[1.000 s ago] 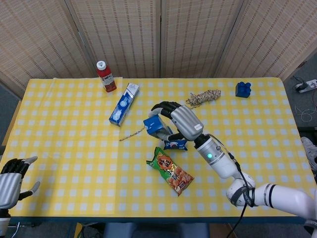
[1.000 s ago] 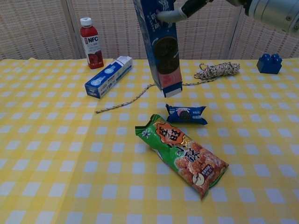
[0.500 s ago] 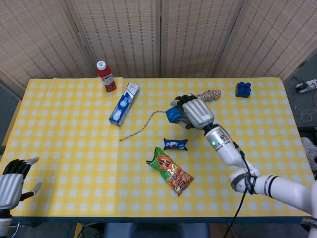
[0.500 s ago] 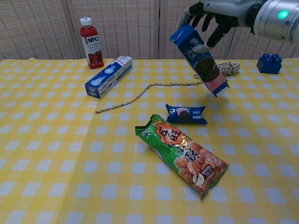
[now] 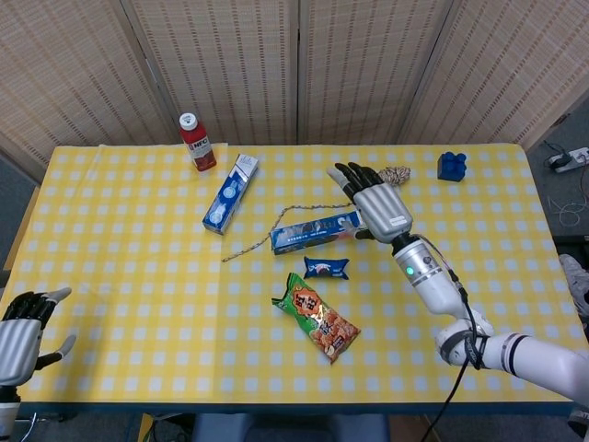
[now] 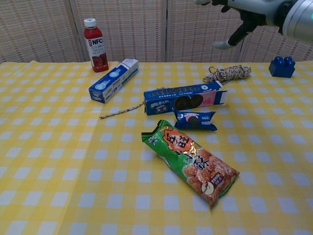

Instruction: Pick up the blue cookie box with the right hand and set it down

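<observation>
The blue cookie box (image 5: pixel 313 232) (image 6: pixel 185 100) lies flat on the yellow checked table (image 5: pixel 120 276), lengthwise left to right, just in front of a piece of the rope. My right hand (image 5: pixel 375 200) (image 6: pixel 239 14) hovers above the box's right end with fingers spread, holding nothing. Low at the left edge of the head view, my left hand (image 5: pixel 20 327) stays off the table, fingers apart and empty.
A small blue cookie packet (image 5: pixel 327 267) and a green snack bag (image 5: pixel 316 317) lie just in front of the box. A blue-white carton (image 5: pixel 230 192), a red bottle (image 5: pixel 197 142), a coiled rope (image 5: pixel 391 175) and a blue block (image 5: pixel 451 166) sit further back.
My right hand carried the box from upright in the air down to the table and let go; the box now lies flat and the hand has lifted away, open.
</observation>
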